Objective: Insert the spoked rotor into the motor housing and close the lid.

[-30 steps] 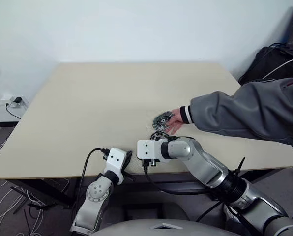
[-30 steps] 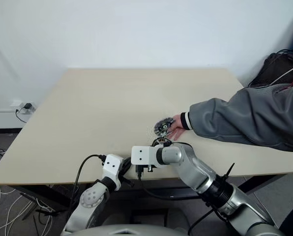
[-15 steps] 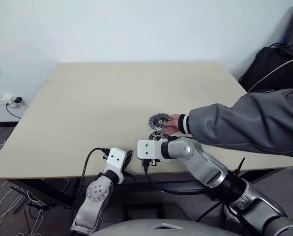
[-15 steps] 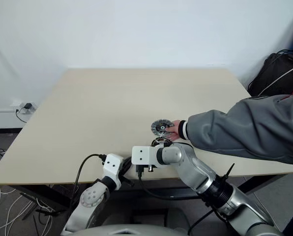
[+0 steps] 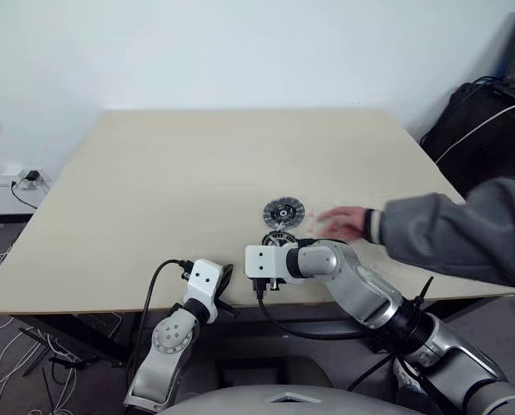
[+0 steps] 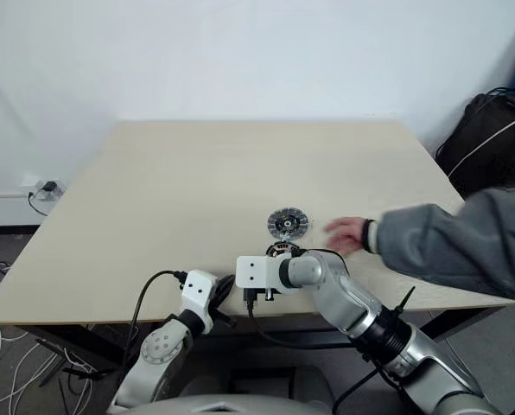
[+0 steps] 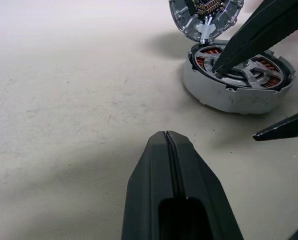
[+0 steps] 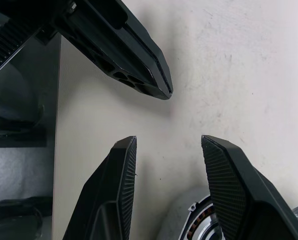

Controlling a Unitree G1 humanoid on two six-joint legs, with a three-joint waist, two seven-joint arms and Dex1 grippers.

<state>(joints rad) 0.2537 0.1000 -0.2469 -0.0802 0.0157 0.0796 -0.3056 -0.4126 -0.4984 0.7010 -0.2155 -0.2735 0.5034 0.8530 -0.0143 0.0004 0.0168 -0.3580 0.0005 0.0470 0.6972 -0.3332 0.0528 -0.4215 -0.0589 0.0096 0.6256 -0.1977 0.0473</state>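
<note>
Our left gripper (image 7: 167, 137) is pressed fully shut on nothing, hovering low over the table (image 5: 154, 190) at its near edge and aimed toward the motor housing (image 7: 237, 85). Our right gripper (image 8: 166, 150) stands partly spread with nothing between its fingers; it angles down at the near edge, just in front of the housing, with one fingertip (image 7: 224, 62) reaching over the housing's rim.

We see the housing sitting flat on the table close to the near edge, its open face turned straight up, so the round body's axis runs vertical. The spoked rotor (image 7: 246, 70) lies level inside it, with copper windings showing in the gaps between the spokes. Just beyond it, toward the table's middle, the lid (image 5: 282, 211) stands tilted up with its circuit-board face towards us; whether it touches the housing we cannot tell.

A person's hand (image 5: 342, 221) in a grey sleeve (image 5: 456, 238) hovers over the table near the lid, on our right, apart from it.
</note>
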